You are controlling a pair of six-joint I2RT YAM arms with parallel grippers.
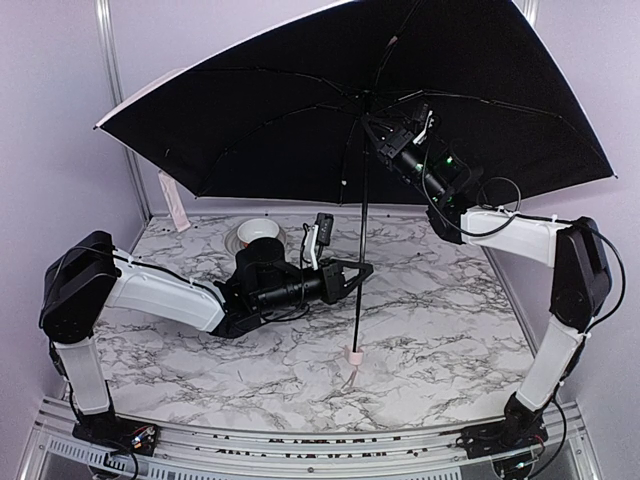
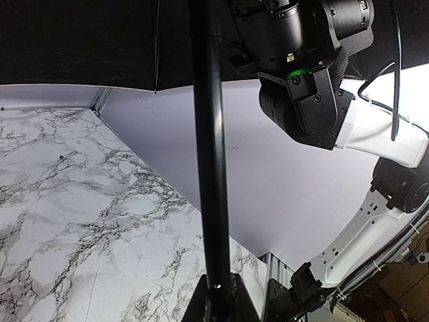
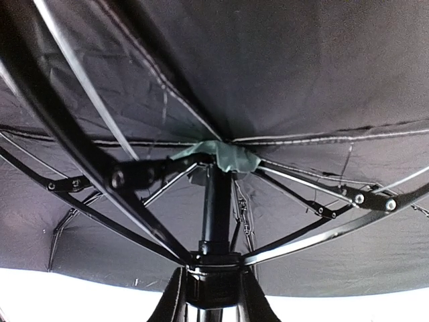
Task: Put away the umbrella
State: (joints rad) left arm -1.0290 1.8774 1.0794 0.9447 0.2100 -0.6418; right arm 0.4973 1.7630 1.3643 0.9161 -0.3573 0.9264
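The umbrella [image 1: 300,110] was black underneath with a thin pale pink rim — its shaft [image 1: 363,200] black, its handle [image 1: 353,355], below the black left gripper [image 1: 361,269], pale pink. Under that gripper the table [image 1: 440,330] was white marble veined grey and black; the left arm [image 1: 165,293] white, black-jointed.

**Parts hidden by the open umbrella or cut off by picture edges**

Seen from overhead, the umbrella [image 1: 300,110] canopy runs off the top edge above its shaft [image 1: 362,230], so part of its rim is lost. At the shaft's upper end the right gripper [image 1: 378,122] is dark against the dark lining, and whether it presses anything there cannot be told. In the right wrist view the bottom edge cuts off its fingers [image 3: 175,295] on either side of the shaft. Left of the shaft, a white bowl [image 1: 258,232] is half hidden behind the left arm [image 1: 165,290]. Farther left, a pale pink object [image 1: 172,205] under the canopy's rim is too small to name. In the left wrist view only slivers of the left gripper [image 1: 358,270] fingers [image 2: 247,305] show beside the shaft.
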